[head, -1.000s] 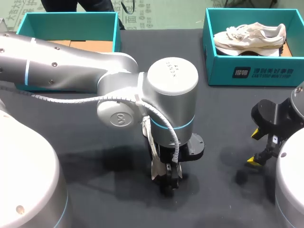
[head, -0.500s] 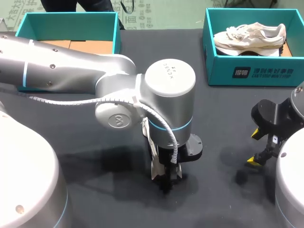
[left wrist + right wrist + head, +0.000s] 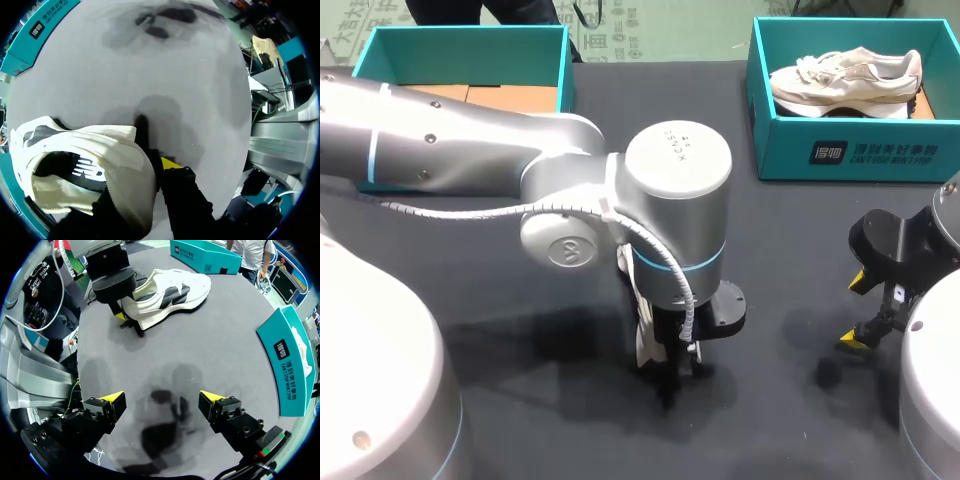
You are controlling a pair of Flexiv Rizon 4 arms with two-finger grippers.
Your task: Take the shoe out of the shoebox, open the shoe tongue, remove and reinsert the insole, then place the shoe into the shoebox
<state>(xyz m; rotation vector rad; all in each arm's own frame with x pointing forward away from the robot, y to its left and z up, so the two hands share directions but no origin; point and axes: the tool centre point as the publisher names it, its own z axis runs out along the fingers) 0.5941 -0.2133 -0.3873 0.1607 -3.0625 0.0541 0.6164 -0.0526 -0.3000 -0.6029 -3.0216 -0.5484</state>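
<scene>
So, the shoe [image 3: 170, 290] is out of its shoebox [image 3: 563, 70] and on the tabletop [image 3: 790, 230], w/ the box well behind it. Left jaws pinch the shoe's heel. Right jaws are wide, empty, well apart from the shoe. Tongue, insole & putting back look not done yet.

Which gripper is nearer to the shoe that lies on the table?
Left. The left gripper holds the shoe at one end; the right gripper is open, well apart from it.

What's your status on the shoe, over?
Left claw shut on shoe at the heel; shoe out on the table. Right claw open, off to the side. Nothing between them.
</scene>
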